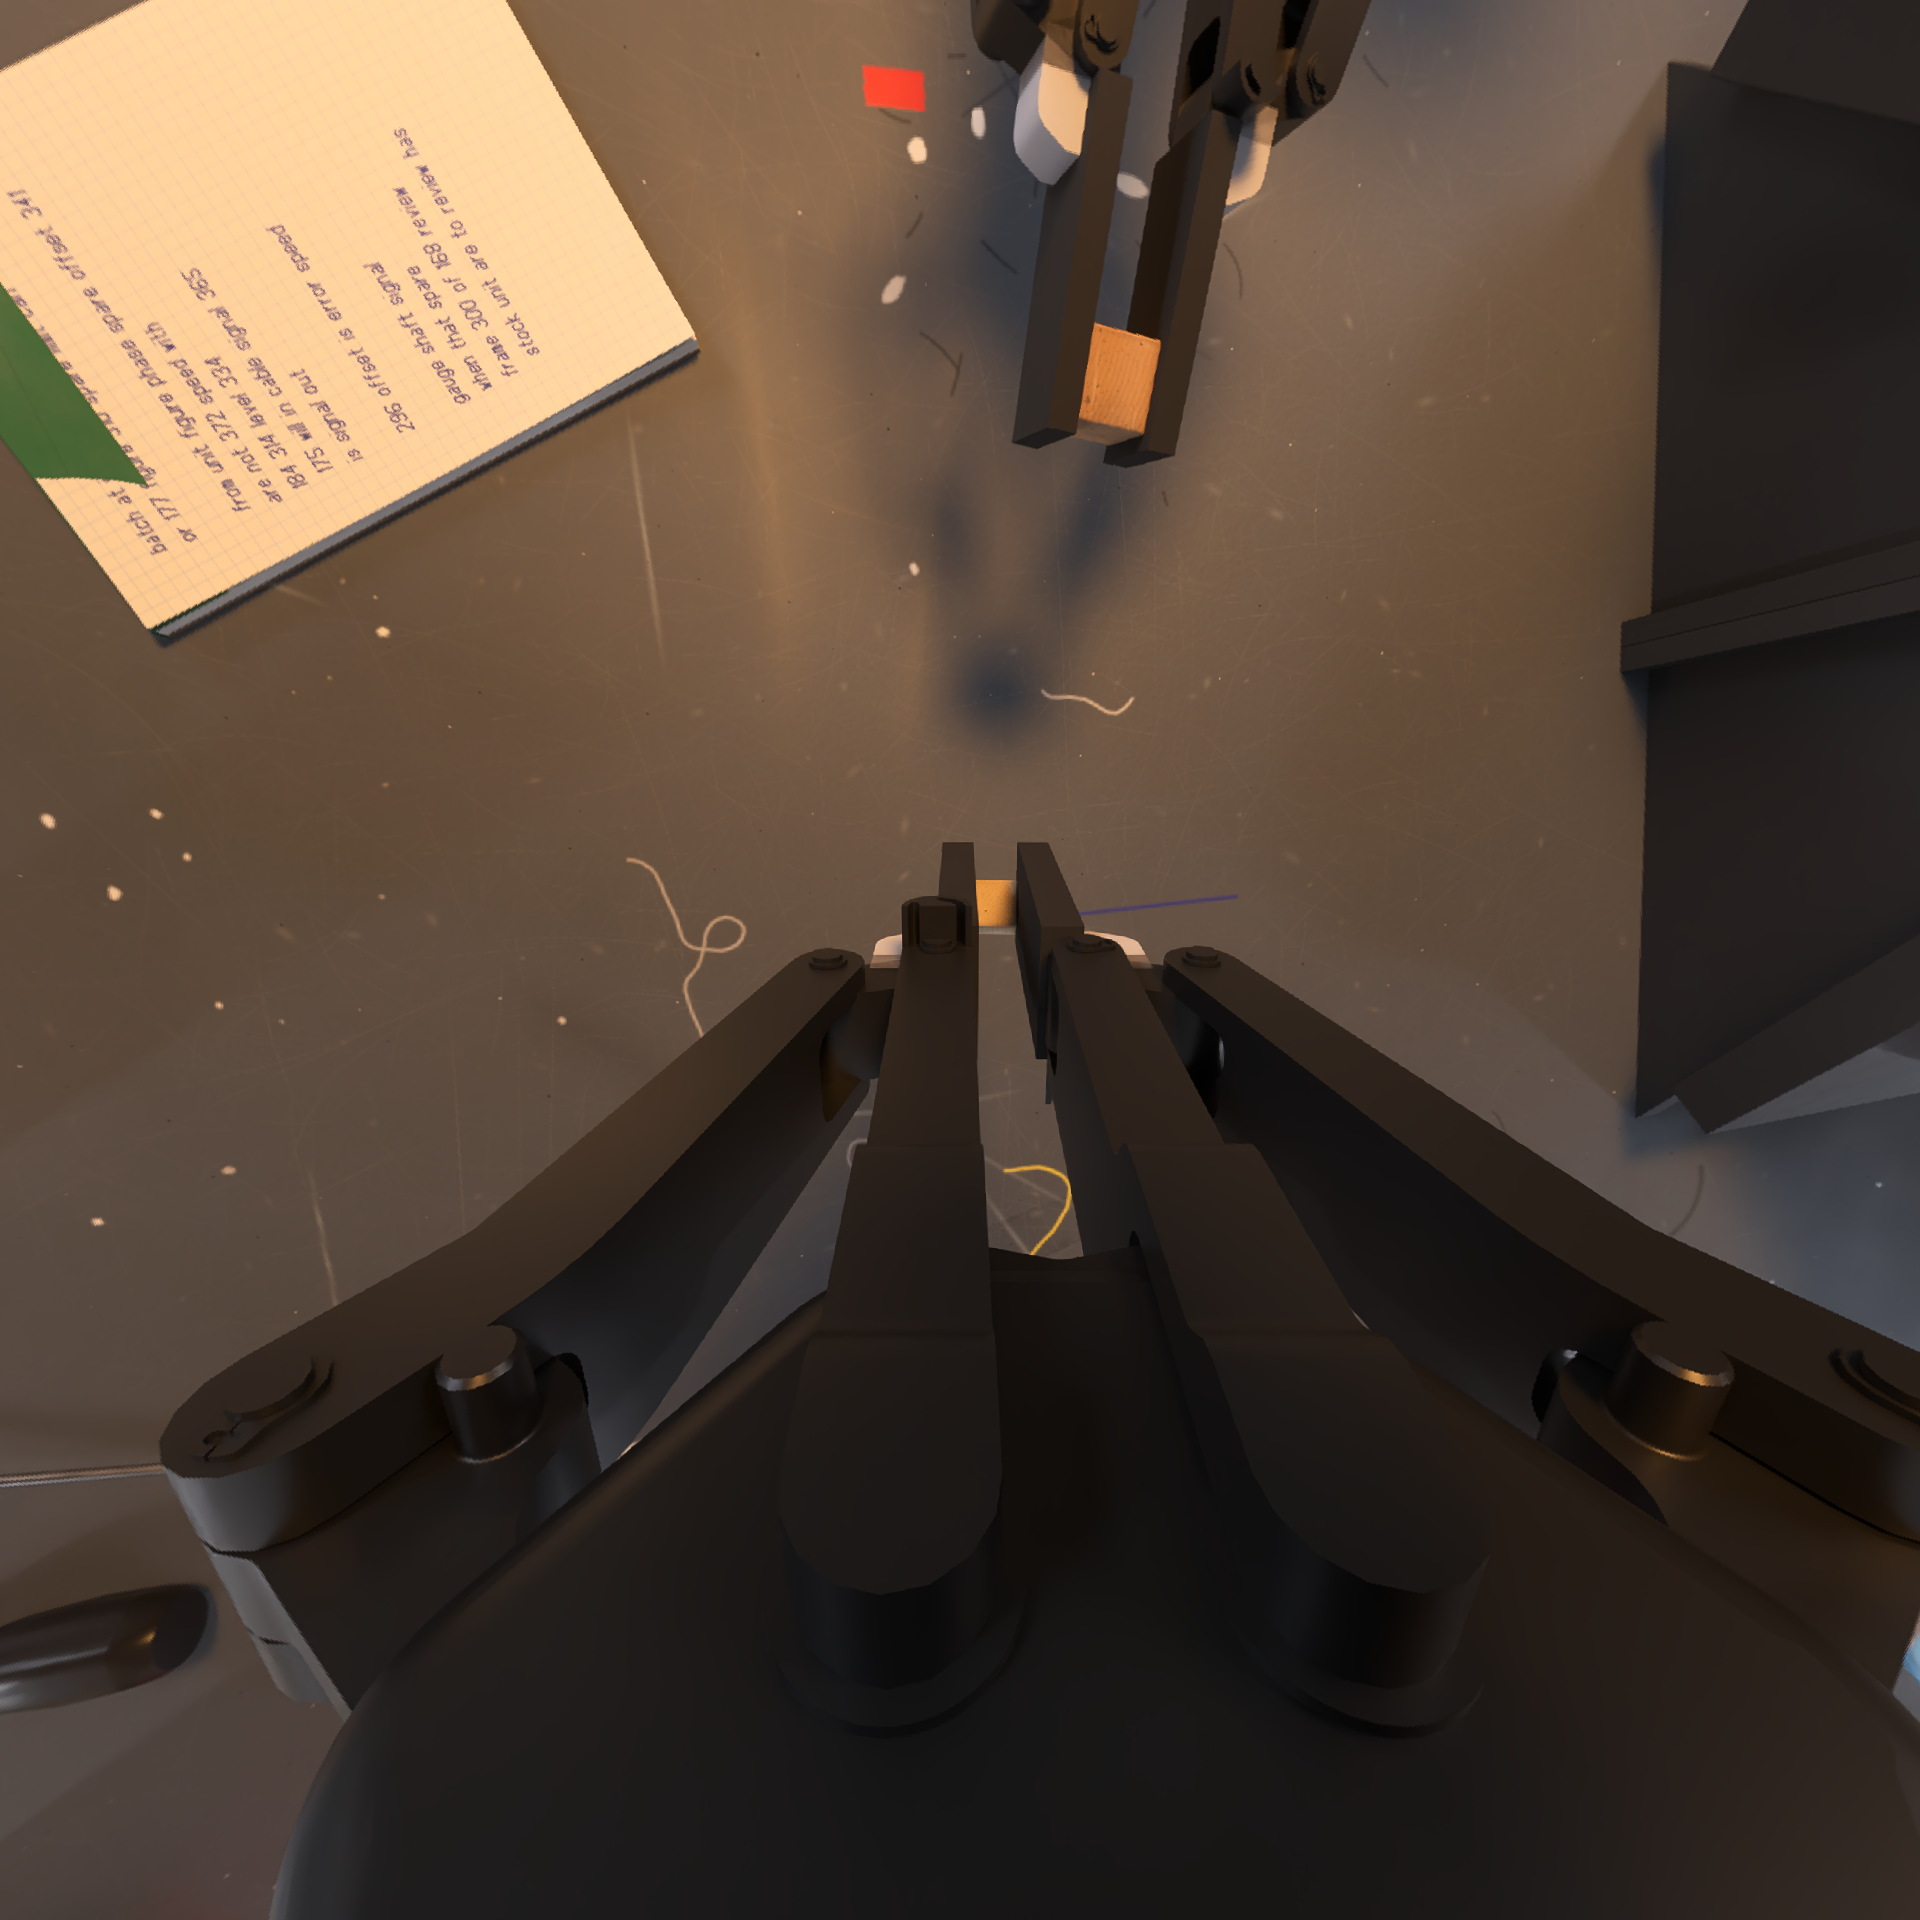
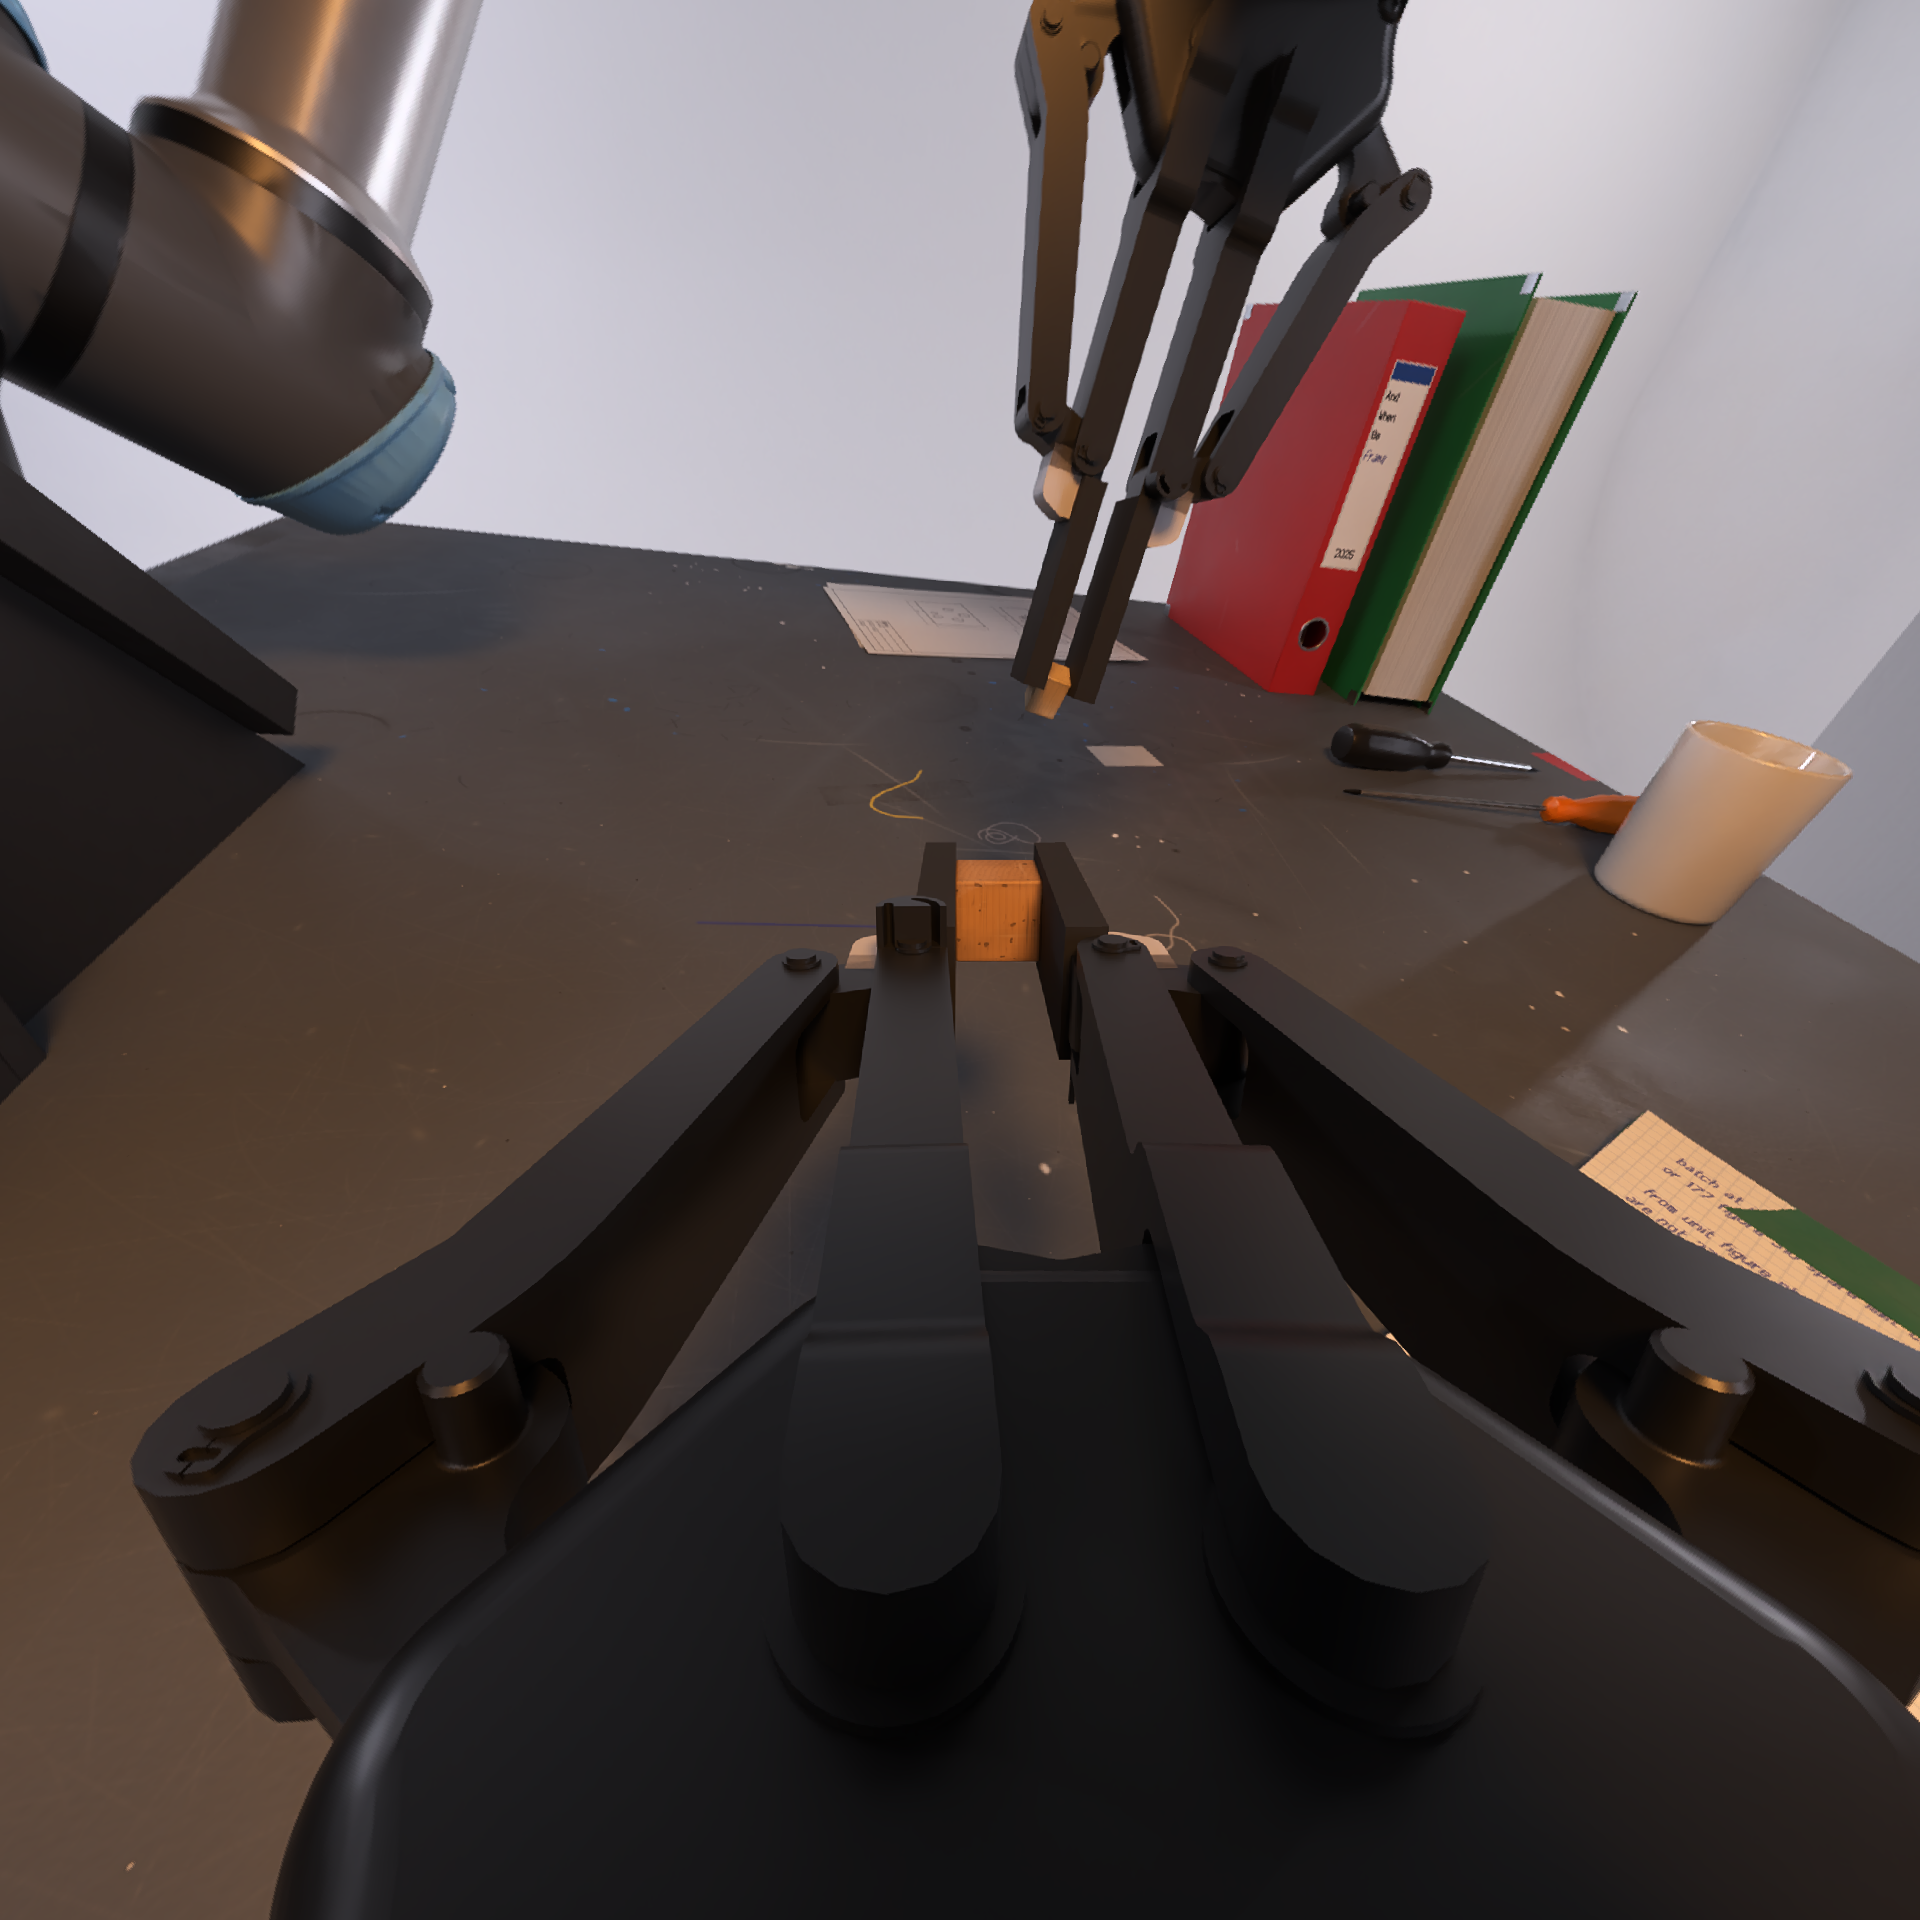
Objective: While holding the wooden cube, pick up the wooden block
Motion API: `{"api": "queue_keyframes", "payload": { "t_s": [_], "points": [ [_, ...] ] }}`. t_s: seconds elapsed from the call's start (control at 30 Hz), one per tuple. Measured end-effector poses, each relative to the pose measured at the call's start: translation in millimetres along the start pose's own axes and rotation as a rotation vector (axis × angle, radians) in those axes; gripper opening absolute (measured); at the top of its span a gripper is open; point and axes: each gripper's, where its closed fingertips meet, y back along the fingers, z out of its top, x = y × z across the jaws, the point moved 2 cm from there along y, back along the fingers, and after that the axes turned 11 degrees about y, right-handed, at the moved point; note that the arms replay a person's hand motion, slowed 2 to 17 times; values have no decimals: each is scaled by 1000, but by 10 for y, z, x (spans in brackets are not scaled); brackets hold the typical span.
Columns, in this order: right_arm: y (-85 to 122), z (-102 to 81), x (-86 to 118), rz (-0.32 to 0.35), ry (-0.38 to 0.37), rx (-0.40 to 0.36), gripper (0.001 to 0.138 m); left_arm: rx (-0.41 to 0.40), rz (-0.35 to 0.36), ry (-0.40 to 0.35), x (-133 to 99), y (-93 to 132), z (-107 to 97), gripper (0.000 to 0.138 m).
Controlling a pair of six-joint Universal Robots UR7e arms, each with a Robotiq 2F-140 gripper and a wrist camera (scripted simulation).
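In the left wrist view my left gripper (image 1: pixel 997 852) is shut on a small wooden cube (image 1: pixel 994 901), held above the dark table (image 1: pixel 520 935). Beyond it my right gripper (image 1: pixel 1096 442) is shut on a larger wooden block (image 1: pixel 1119 384), with its shadow lying apart on the table. In the right wrist view my right gripper (image 2: pixel 997 852) grips the wooden block (image 2: pixel 995 909) between its fingers. Farther off, the left gripper (image 2: pixel 1055 698) hangs down and holds the cube (image 2: pixel 1049 689) clear of the table (image 2: pixel 520 831).
A gridded notebook (image 1: pixel 312 312) lies at the left and a dark stand (image 1: pixel 1787 520) at the right. A red binder (image 2: pixel 1309 499), a green book (image 2: pixel 1475 499), two screwdrivers (image 2: pixel 1392 748), a white mug (image 2: pixel 1714 821) and a paper sheet (image 2: pixel 935 618) sit at the far side.
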Motion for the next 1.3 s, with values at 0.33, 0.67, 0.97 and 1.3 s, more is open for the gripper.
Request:
{"api": "queue_keyframes", "payload": {
  "t_s": [0.33, 0.67, 0.97, 1.3],
  "points": [
    [-57, -1, 12, -6, 38, 92, 20, -6, -88, 49, 43, -15, -37, 11],
    [-75, 44, 17, -17, 73, 131, 20, -21, -163, 61, 50, -17, -65, 11],
    [-65, 65, 18, -26, 92, 161, 20, -33, -148, 49, 83, -11, -71, 11],
    [-6, 119, 33, -22, 98, 88, 20, 10, -23, 55, 249, -36, -143, 11]
  ]
}}
